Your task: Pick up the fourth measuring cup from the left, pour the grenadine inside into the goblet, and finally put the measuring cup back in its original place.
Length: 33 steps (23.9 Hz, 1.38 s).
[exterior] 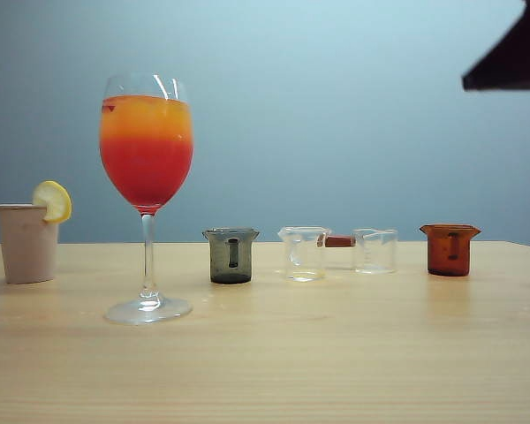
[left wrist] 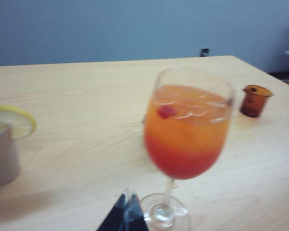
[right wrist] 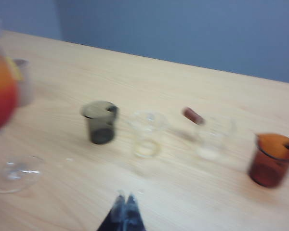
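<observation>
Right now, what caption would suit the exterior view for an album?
Goblet layered red beneath orange, amber measuring cup back on the table at the row's right end.

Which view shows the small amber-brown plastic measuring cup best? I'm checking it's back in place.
The exterior view: the amber-brown measuring cup stands sharp at the row's right end. Both wrist views show it blurred, upright on the table.

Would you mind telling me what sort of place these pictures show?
Probably a lab bench staged as a drinks-mixing station: a bare wooden table against a plain blue wall, a filled goblet, a row of measuring cups including the amber fourth measuring cup.
</observation>
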Each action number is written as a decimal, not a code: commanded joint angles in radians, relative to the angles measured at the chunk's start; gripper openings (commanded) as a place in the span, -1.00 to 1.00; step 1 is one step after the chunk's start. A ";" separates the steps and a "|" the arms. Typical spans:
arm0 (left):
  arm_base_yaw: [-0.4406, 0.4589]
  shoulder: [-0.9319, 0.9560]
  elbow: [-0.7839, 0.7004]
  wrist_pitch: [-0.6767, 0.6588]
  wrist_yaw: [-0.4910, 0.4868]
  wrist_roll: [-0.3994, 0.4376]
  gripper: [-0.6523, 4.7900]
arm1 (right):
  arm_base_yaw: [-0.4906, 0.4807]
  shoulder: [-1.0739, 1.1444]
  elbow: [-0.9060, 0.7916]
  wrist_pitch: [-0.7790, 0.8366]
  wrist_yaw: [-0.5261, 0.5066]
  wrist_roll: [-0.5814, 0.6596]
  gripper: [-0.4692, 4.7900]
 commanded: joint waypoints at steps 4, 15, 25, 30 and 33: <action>0.000 -0.001 -0.082 0.121 -0.006 0.000 -0.78 | 0.000 -0.007 -0.004 -0.009 0.044 -0.002 -0.82; 0.000 -0.001 -0.151 0.316 0.063 -0.018 -0.78 | 0.000 -0.007 -0.004 -0.011 0.045 -0.002 -0.83; 0.140 -0.158 -0.157 0.243 0.051 -0.018 -0.78 | 0.000 -0.007 -0.004 -0.014 0.045 -0.002 -0.83; 0.351 -0.234 -0.157 0.152 0.128 -0.018 -0.78 | 0.000 -0.007 -0.004 -0.013 0.045 -0.002 -0.82; 0.426 -0.234 -0.157 0.135 0.149 -0.017 -0.78 | 0.000 -0.007 -0.004 -0.013 0.044 -0.002 -0.83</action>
